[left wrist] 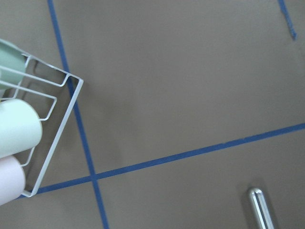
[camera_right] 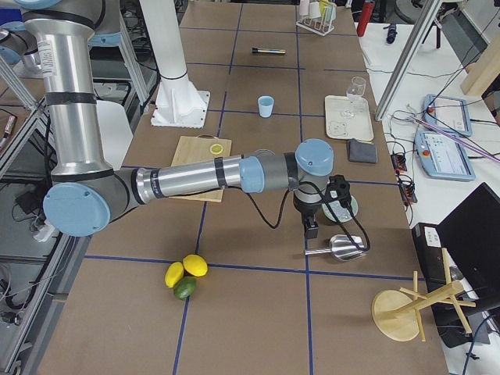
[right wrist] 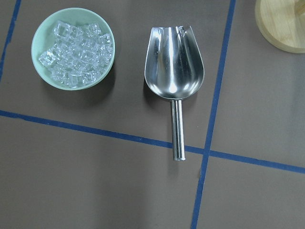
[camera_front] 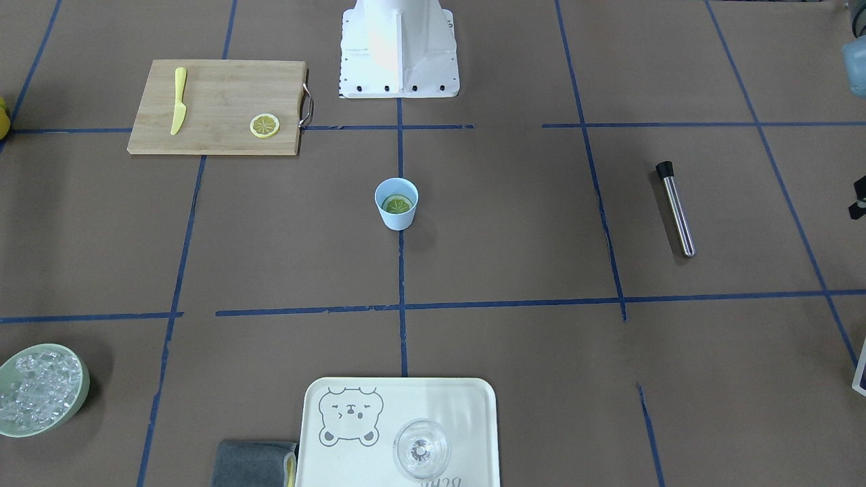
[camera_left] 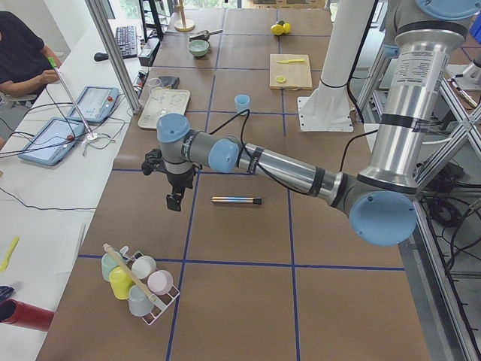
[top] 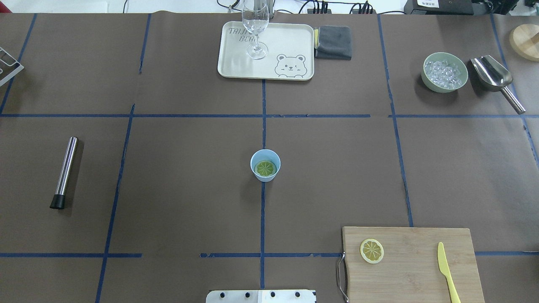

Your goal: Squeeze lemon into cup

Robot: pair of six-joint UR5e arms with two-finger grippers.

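Note:
The light-blue cup (top: 265,175) stands at the table's centre, also in the front view (camera_front: 396,218). One lemon slice (top: 266,168) lies flat inside it (camera_front: 397,203). A second lemon slice (top: 372,251) lies on the wooden cutting board (top: 412,269), near its handle end (camera_front: 264,125). My left gripper (camera_left: 174,201) hangs above the table's left end near the metal rod (camera_left: 236,200), far from the cup. My right gripper (camera_right: 310,230) hangs over the right end above the scoop (camera_right: 337,248). Both show only in side views, and both are open.
A yellow knife (top: 447,271) lies on the board. A green bowl of ice (right wrist: 73,46) and a steel scoop (right wrist: 174,76) sit far right. A tray (top: 236,63) with a clear glass (top: 255,29) and a grey cloth (top: 333,42) are at the far edge. A cup rack (left wrist: 28,138) stands at the left end.

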